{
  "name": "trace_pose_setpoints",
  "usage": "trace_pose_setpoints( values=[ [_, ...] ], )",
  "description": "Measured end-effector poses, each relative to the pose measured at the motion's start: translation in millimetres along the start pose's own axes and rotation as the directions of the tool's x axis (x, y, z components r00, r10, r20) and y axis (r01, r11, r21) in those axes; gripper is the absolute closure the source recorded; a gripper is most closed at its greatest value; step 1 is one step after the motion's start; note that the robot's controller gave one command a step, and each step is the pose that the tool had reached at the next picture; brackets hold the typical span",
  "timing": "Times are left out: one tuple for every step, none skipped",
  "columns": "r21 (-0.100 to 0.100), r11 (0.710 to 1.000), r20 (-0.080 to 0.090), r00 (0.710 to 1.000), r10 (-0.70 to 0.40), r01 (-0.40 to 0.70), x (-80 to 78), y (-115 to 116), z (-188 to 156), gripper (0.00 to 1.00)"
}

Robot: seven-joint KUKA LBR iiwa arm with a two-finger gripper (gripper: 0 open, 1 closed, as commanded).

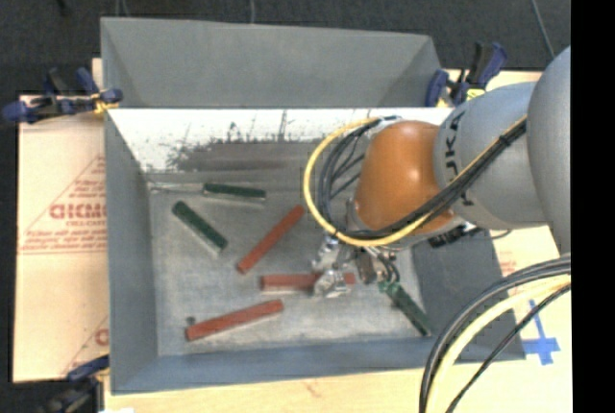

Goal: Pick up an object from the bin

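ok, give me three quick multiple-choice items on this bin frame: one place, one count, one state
1. Where is the tool?
A. back left corner
B. right of centre, at the short red stick's right end
C. outside the bin

2. How many green sticks?
A. one
B. five
C. three

3. The long red stick by the front wall is:
A. flat on the floor
B. upright
C. on top of a green one

Answers:
1 B: it hangs at that stick's end.
2 C: two lie at back left, one lies beside the tool.
3 A: it lies flat, touching nothing else.
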State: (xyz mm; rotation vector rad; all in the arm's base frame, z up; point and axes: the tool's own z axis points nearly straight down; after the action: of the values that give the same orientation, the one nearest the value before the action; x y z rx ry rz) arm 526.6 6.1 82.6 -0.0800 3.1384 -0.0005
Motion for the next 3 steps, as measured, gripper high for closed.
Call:
trace_pose_setpoints(
  values=[
    [0.000, 1.000, 0.000, 1.000, 0.000, 0.000, 0.0, 0, 0, 1.00],
    [0.000, 1.000, -0.007, 1.000, -0.001, 0.001, 0.5, -1, -6, 1.00],
    [0.000, 0.987, -0.002, 0.987, -0.163, 0.163, 24.2, -6, -56, 1.00]
  ],
)
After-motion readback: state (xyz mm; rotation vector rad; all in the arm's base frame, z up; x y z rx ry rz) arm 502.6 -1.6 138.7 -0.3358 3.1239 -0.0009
